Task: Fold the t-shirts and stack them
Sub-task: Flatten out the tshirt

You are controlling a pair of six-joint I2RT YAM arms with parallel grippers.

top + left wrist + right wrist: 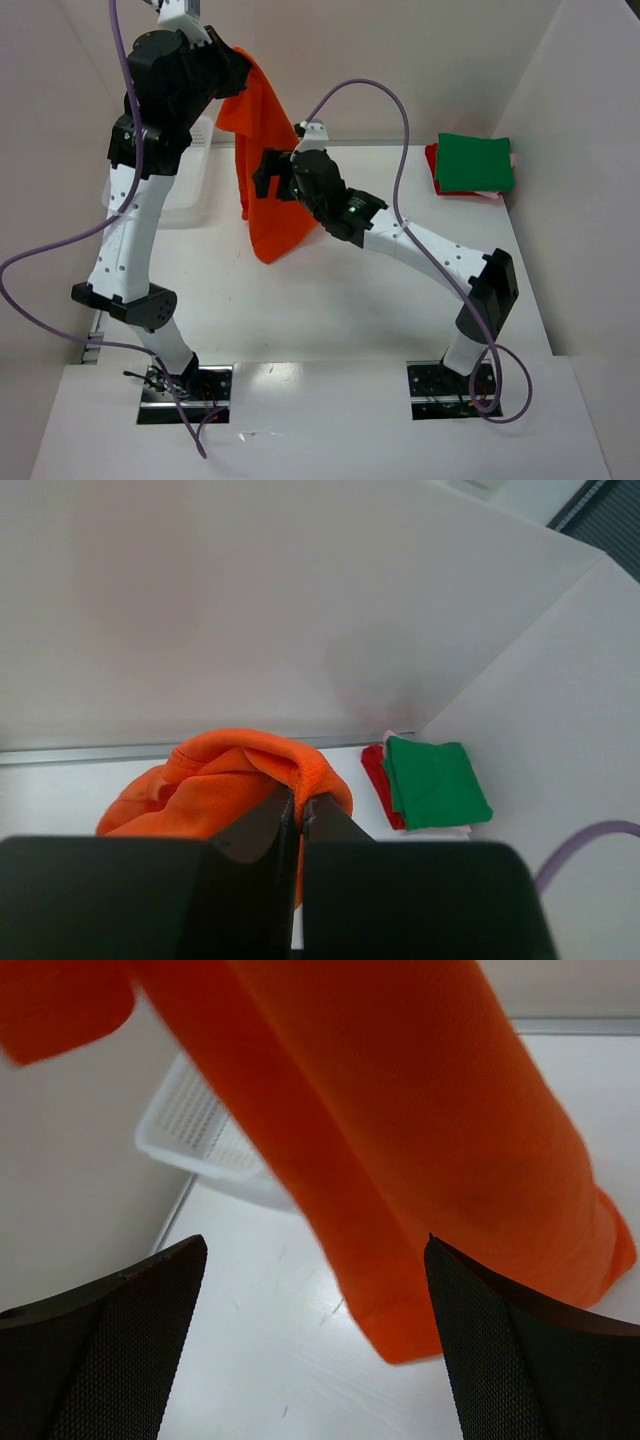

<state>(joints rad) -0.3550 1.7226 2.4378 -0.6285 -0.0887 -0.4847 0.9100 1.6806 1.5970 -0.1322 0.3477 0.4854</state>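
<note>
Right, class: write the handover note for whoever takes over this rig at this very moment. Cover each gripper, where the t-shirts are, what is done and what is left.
Left gripper: shut on the orange t-shirt, holding it up so it hangs unfolded over the table.
Right gripper: open, jaws wide, at the hanging cloth, gripping nothing.
Done: green t-shirt folded on top of the red t-shirt, stacked at the far right corner.
Left: fold the orange one and add it to that stack.
</note>
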